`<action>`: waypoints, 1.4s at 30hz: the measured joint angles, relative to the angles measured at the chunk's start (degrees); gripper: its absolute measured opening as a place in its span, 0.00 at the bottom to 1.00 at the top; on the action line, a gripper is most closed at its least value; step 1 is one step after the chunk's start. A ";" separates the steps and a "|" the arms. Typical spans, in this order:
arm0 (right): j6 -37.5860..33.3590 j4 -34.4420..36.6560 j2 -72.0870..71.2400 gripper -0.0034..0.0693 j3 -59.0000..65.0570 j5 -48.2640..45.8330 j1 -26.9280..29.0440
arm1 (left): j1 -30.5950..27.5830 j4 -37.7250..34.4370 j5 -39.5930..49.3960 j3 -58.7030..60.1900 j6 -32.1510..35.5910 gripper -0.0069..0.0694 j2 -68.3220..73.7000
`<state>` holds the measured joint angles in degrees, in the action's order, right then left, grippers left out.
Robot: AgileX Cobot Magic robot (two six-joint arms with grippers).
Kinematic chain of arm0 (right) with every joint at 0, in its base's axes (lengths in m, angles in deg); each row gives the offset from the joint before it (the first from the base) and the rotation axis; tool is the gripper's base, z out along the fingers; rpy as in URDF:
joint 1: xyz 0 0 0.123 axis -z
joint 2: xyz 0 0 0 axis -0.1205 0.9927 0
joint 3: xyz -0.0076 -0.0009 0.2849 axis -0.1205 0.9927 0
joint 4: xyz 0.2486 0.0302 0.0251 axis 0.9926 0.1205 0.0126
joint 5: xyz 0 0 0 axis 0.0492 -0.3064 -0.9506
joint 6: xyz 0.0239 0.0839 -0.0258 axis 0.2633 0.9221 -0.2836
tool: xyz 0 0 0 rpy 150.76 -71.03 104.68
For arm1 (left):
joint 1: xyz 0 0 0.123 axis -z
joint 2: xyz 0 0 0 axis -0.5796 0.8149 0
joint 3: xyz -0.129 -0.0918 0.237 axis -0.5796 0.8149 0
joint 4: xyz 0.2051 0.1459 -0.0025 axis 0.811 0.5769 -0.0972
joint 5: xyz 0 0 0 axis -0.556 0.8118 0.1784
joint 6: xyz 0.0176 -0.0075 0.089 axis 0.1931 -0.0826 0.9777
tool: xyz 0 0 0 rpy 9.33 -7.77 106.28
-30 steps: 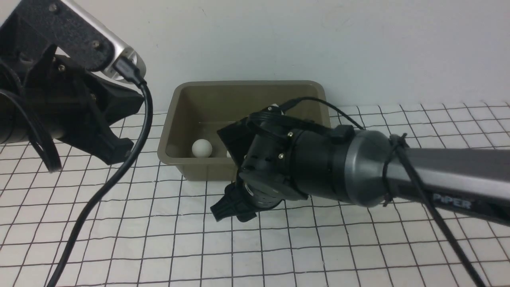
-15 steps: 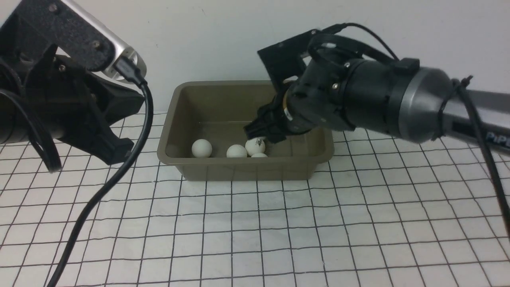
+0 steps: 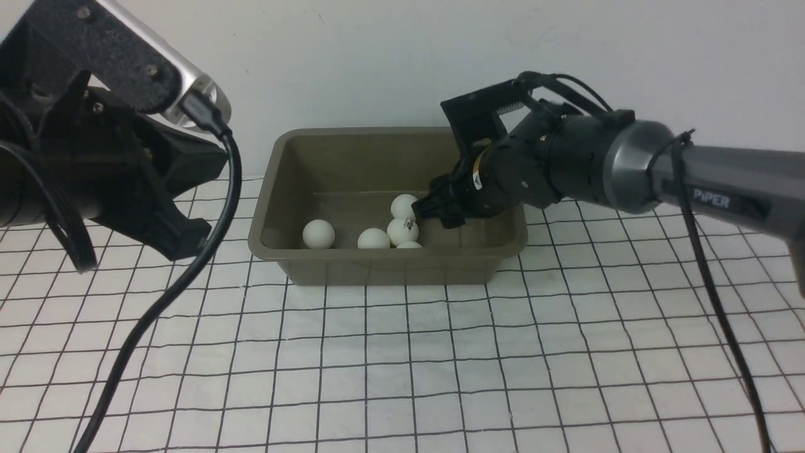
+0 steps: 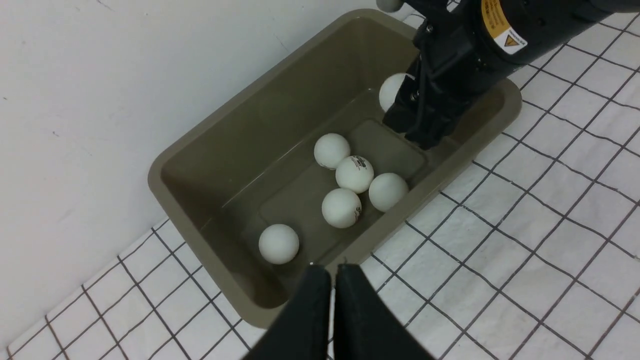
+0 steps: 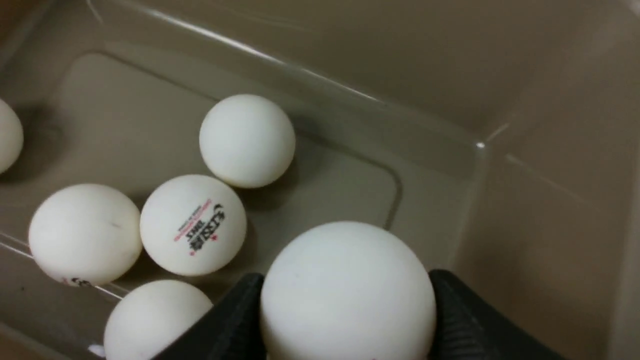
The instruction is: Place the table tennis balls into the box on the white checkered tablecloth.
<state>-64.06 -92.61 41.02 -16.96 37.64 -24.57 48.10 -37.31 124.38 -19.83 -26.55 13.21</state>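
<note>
A staged robot test bench, like a lab corner: a bare white wall (image 3: 402,63) at 12 o'clock; a white checkered tablecloth (image 3: 402,365) spread flat over the whole work surface; black robot arms with exposed cables (image 3: 188,264) at 9 and 3 o'clock.

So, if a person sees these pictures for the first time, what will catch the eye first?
Probably the olive-brown box against the wall, with five white table tennis balls lying on its floor. Next, the right hand reaching into the box's right end with a sixth ball between its fingers, above the floor. The big black left hand hangs shut and empty over the checkered tablecloth.
</note>
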 joint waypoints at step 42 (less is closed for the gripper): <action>9.92 -21.60 -83.41 0.03 65.35 -8.82 0.00 | 0.00 -0.54 -9.31 30.78 -9.62 0.09 -45.08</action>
<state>-54.14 -114.21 -42.39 48.39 28.82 -24.57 48.10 -37.85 115.07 10.95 -36.17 -31.87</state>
